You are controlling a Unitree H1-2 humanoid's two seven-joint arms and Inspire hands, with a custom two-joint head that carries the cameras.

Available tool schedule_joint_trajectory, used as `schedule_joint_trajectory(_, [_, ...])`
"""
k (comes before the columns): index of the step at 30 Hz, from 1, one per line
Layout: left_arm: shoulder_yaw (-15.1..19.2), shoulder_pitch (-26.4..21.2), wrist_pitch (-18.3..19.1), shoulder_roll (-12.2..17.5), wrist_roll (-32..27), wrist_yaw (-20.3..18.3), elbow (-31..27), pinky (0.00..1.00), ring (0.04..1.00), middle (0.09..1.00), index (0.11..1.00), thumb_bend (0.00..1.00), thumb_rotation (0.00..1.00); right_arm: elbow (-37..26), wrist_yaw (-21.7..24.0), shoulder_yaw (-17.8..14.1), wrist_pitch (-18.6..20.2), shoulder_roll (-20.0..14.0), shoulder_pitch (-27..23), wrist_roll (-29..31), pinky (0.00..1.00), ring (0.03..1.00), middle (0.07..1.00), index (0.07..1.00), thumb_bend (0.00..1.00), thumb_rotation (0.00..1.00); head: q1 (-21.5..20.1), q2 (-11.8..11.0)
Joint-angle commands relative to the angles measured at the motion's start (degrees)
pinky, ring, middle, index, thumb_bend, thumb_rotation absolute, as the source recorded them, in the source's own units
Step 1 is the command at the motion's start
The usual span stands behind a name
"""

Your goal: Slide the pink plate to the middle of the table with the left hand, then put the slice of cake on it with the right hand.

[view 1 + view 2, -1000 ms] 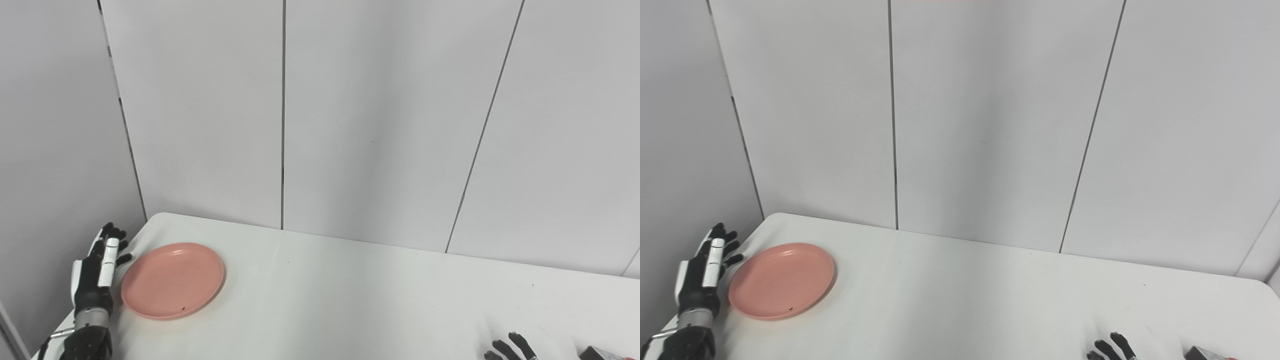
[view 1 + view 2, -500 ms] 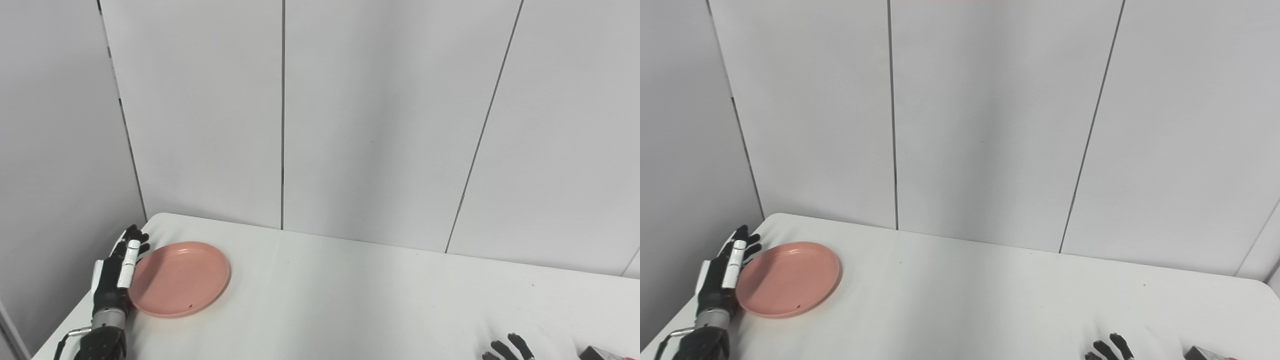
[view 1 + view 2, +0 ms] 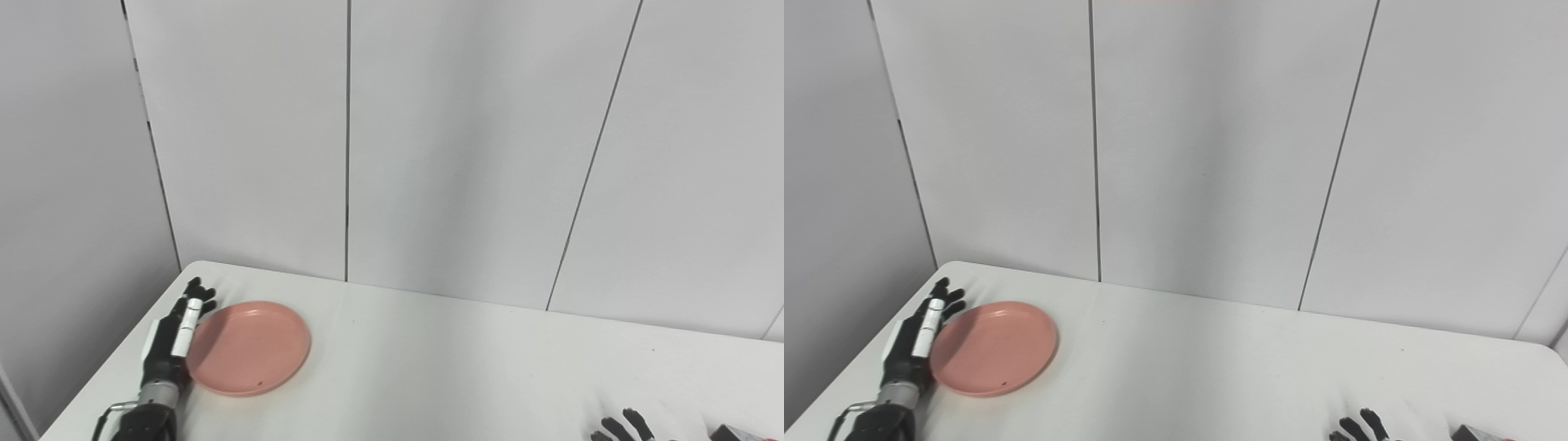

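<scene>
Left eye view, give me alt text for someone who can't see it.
A black and white robotic left hand, fingers straight, presses its side against the left rim of a round pink plastic plate near the left end of a white table. Only the right hand's black fingertips show at the bottom right edge.

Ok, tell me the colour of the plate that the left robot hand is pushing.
The plate is salmon pink, plain, with one small dark speck near its front rim. It shows best in the left eye view.

White table (image 3: pixel 465 361) carries a pink plate (image 3: pixel 248 348) near its left end
</scene>
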Motion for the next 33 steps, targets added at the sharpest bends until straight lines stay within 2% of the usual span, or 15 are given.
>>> schedule_joint_trajectory(1, [-0.7, 0.5, 0.2, -1.1, 0.5, -0.2, -1.0, 0.75, 0.848, 0.857, 0.902, 0.78, 0.91, -0.8, -0.2, 0.1, 1.0, 0.5, 0.1, 0.2, 0.84, 0.785, 0.816, 0.872, 0.67, 1.00, 0.0, 0.0])
schedule_joint_trajectory(6, [-1.9, 0.0, 1.5, -2.5, 1.2, -0.4, -2.3, 0.75, 0.853, 0.853, 0.897, 0.79, 0.92, -0.2, -0.2, 0.1, 0.6, 0.5, -0.1, 0.0, 0.85, 0.791, 0.821, 0.874, 0.64, 1.00, -0.6, 0.3])
schedule_joint_trajectory(12, [-3.4, -1.0, 1.6, -4.2, 1.6, -0.7, -1.7, 0.77, 0.862, 0.861, 0.893, 0.76, 0.93, 0.5, -0.1, 0.2, -0.1, 0.0, 0.0, -1.1, 0.83, 0.776, 0.816, 0.876, 0.63, 1.00, -1.2, 0.5])
schedule_joint_trajectory(23, [-6.2, -1.9, 2.1, -7.0, 2.8, -1.9, -0.5, 0.75, 0.850, 0.859, 0.901, 0.75, 0.94, 1.2, -0.5, 0.1, -0.6, 0.3, 0.0, -2.5, 0.81, 0.750, 0.793, 0.873, 0.66, 1.00, -3.5, 1.6])
schedule_joint_trajectory(28, [-7.1, -2.0, 2.7, -8.1, 2.2, -3.1, 0.1, 0.77, 0.860, 0.859, 0.907, 0.80, 0.92, 1.1, -0.5, 0.4, -0.8, 0.5, 0.2, -3.4, 0.79, 0.744, 0.789, 0.868, 0.67, 1.00, -4.7, 2.3])
schedule_joint_trajectory(33, [-7.9, -1.7, 4.0, -9.6, 2.7, -3.0, -1.0, 0.74, 0.855, 0.861, 0.907, 0.77, 0.92, 1.1, -0.1, 0.4, -0.8, 0.7, 0.2, -3.0, 0.78, 0.740, 0.786, 0.866, 0.67, 1.00, -5.2, 2.7])
